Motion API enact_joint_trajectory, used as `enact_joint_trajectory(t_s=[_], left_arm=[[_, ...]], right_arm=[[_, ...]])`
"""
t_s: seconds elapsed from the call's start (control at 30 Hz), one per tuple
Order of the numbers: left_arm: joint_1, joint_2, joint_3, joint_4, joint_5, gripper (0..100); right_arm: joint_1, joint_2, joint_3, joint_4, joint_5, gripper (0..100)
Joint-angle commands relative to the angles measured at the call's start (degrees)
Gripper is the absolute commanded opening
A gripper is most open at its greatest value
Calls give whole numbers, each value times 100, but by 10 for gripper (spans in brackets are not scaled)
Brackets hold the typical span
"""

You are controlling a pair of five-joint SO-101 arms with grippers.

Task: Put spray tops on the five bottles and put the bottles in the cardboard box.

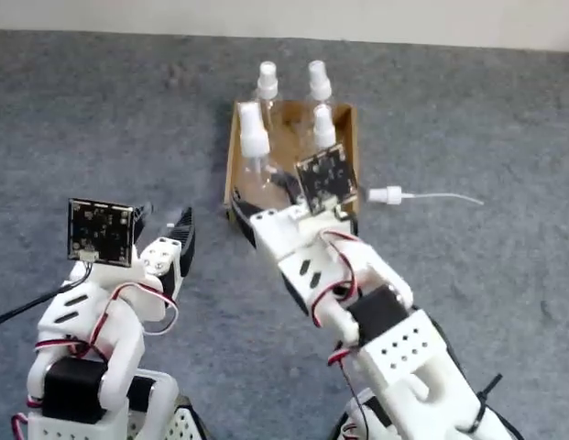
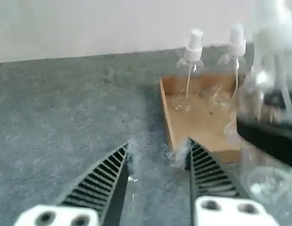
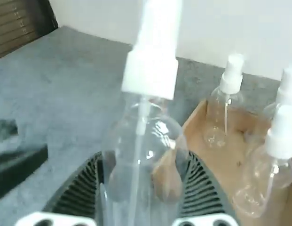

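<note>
The cardboard box (image 1: pixel 231 156) lies on the grey carpet at the back middle. Three clear bottles with white spray tops stand in it: two at the far end (image 1: pixel 268 84) (image 1: pixel 319 82), one nearer (image 1: pixel 323 128). My right gripper (image 1: pixel 263 197) (image 3: pixel 143 165) is shut on a fourth capped bottle (image 1: pixel 252 142) (image 3: pixel 143 141), held upright at the box's near left part. A loose spray top (image 1: pixel 389 194) with its thin tube lies on the carpet to the right of the box. My left gripper (image 1: pixel 165 234) (image 2: pixel 157 150) is part open around a clear bottle with no top, left of the box's near corner.
Grey carpet stretches on all sides of the box (image 2: pixel 167 113). The right arm's body (image 1: pixel 376 312) runs diagonally from the front right up to the box. A pale wall borders the far edge of the carpet.
</note>
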Motion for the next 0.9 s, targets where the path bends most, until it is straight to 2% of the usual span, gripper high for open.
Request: enact_joint_trajectory(t_s=[0.0, 0.13, 0.23, 0.33, 0.57, 0.7, 0.87], left_arm=[[-48, 40, 48, -18, -123, 162], [611, 40, 268, 9, -299, 164], [1068, 40, 418, -26, -422, 225], [1059, 40, 585, -237, -422, 283], [602, 101, 1191, -1547, -413, 284], [277, 101, 1332, -1609, -440, 284], [154, 101, 1341, -1618, -448, 284]], right_arm=[[101, 462, -822, -136, -53, 3], [66, 1209, -1525, -84, -70, 3], [-101, 1710, -2185, 470, -70, 3], [-338, 1982, -2730, 1059, -70, 3], [-778, 1991, -3284, 2299, -237, 3], [-760, 1736, -3266, 2501, -229, 3], [-752, 1156, -3143, 2642, 123, 3]])
